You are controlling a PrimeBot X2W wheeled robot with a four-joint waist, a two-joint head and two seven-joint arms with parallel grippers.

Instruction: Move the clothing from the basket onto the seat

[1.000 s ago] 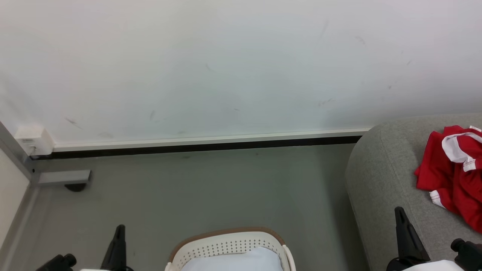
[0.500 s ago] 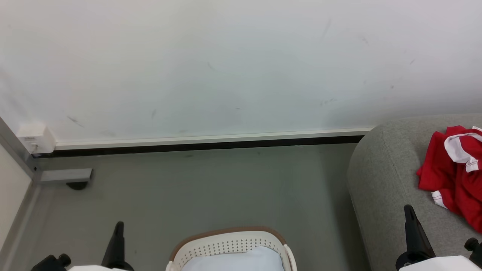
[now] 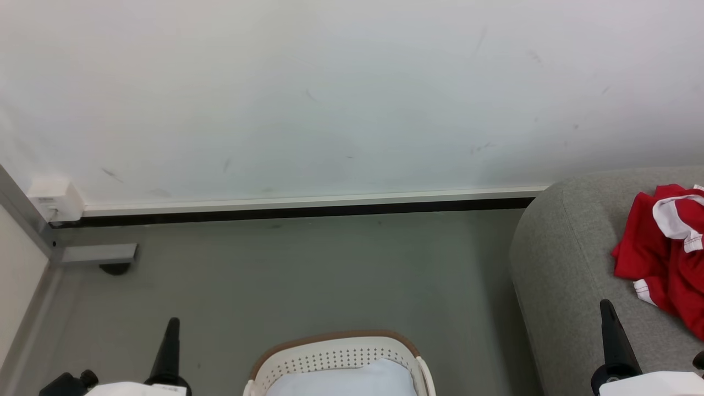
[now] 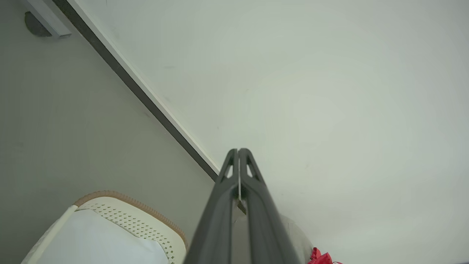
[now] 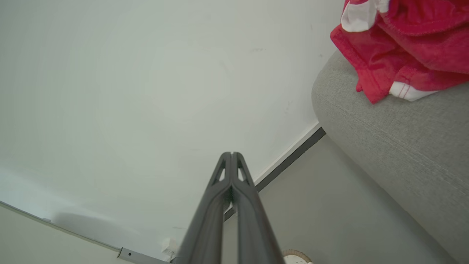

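The left end effector (image 4: 238,150) and right end effector (image 5: 231,154) each have 2 long, dark grey matte fingers (image 4: 218,220), tapering to rounded tips with a triangular cut-out. At the head view's lower corners, white wrist casings (image 3: 137,390) carry black knobs (image 3: 69,381).

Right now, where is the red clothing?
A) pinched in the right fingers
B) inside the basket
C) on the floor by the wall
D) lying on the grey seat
D: the clothing lies bunched on the seat, while the basket holds a pale cushion.
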